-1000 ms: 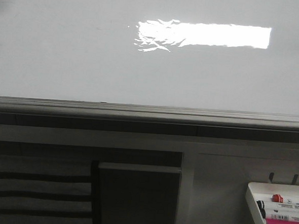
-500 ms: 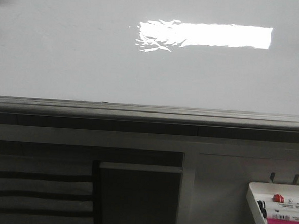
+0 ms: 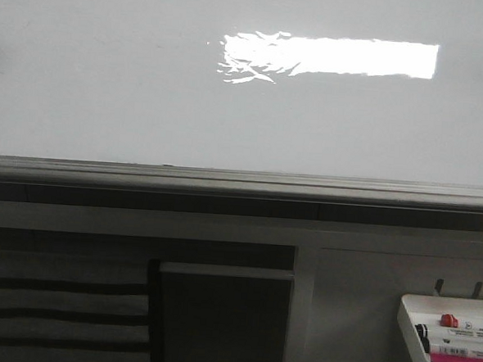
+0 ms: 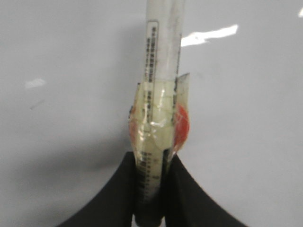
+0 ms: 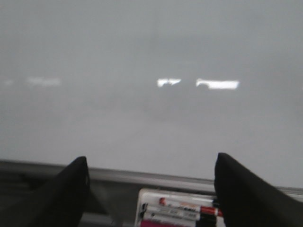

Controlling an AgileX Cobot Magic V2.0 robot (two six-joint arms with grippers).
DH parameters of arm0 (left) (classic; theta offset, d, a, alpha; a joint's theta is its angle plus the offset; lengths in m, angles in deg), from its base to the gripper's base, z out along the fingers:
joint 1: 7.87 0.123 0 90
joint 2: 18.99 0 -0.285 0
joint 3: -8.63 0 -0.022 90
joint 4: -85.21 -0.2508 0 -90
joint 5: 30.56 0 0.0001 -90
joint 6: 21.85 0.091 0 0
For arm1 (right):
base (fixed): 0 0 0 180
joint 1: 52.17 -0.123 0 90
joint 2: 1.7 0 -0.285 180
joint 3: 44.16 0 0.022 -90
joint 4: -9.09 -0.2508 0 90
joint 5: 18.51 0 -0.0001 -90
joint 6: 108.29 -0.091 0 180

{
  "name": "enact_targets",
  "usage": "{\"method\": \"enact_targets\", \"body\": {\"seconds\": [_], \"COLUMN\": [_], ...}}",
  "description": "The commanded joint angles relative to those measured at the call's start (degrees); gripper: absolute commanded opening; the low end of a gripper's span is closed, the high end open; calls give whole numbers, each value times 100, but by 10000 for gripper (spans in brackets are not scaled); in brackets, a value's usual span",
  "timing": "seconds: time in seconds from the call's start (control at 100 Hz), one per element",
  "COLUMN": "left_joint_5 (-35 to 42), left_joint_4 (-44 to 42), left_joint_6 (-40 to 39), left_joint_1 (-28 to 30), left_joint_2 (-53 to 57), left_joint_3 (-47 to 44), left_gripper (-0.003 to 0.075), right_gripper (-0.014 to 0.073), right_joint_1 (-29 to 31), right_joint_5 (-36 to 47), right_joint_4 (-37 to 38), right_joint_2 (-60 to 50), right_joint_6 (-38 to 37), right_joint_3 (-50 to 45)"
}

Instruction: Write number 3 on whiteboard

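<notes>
The whiteboard (image 3: 149, 85) fills the upper front view, pale grey with a bright rectangular light reflection and a grey bottom rail (image 3: 241, 181). No number 3 shows on it. Neither gripper shows in the front view. In the left wrist view my left gripper (image 4: 150, 189) is shut on a white marker (image 4: 161, 61) wrapped in clear tape with a red patch. The marker points at the whiteboard (image 4: 246, 123); its tip is out of view. In the right wrist view my right gripper (image 5: 151, 189) is open and empty, facing the whiteboard (image 5: 142, 47) above the marker tray (image 5: 180, 208).
A small white tray (image 3: 449, 337) with several markers hangs at the lower right below the rail. A dark panel (image 3: 223, 319) and a striped section (image 3: 53, 309) sit below the board at the lower left.
A faint dark shadow at the board's upper left edge has faded from view. Nothing else has visibly changed.
</notes>
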Motion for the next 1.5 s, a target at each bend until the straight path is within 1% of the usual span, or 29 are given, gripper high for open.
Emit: {"method": "enact_targets", "body": {"seconds": [0.0, 0.05, 0.16, 0.2, 0.26, 0.44, 0.58, 0.7, 0.86, 1.01, 1.36, 1.49], "left_joint_5": [-562, -1102, -1995, -2285, -2595, -2921, -2981, -2942, -2758, -2758, -2758, -2758], "left_joint_4": [277, 467, 1064, 1211, 1292, 1143, 766, 510, 476, 413, 345, 345], "left_joint_6": [732, 1125, 1958, 2149, 2262, 2331, 2374, 2387, 2395, 2428, 2442, 2449], "left_joint_1": [-286, -482, -1010, -1197, -1575, -2723, -3433, -3830, -4109, -4149, -4137, -4137], "left_joint_2": [453, 577, 695, 695, 695, 510, 251, 98, 98, 98, 110, 110], "left_joint_3": [190, 190, 190, 190, 190, 190, 190, 190, 190, 190, 190, 190], "left_gripper": [-19, -19, -19, -19, -19, -19, -19, -19, -19, -19, -19, -19], "right_gripper": [491, 491, 491, 491, 491, 491, 491, 479, 431, 407, 406, 406], "right_joint_1": [-242, -410, -814, -981, -1229, -2160, -2616, -2990, -3438, -3711, -3717, -3717], "right_joint_5": [-187, -394, -839, -1016, -1172, -1593, -1678, -1631, -1303, -989, -1011, -948], "right_joint_4": [-717, -985, -1375, -1469, -1569, -1567, -1567, -1567, -1580, -1593, -1640, -1640], "right_joint_2": [406, 623, 1118, 1279, 1578, 2532, 3125, 3504, 3774, 3922, 3983, 3848], "right_joint_6": [769, 1148, 2120, 2519, 2876, 3706, 3804, 3991, 4277, 4424, 4467, 4503], "right_joint_3": [482, 639, 965, 1085, 1254, 1799, 2269, 2538, 2544, 2544, 2525, 2422]}}
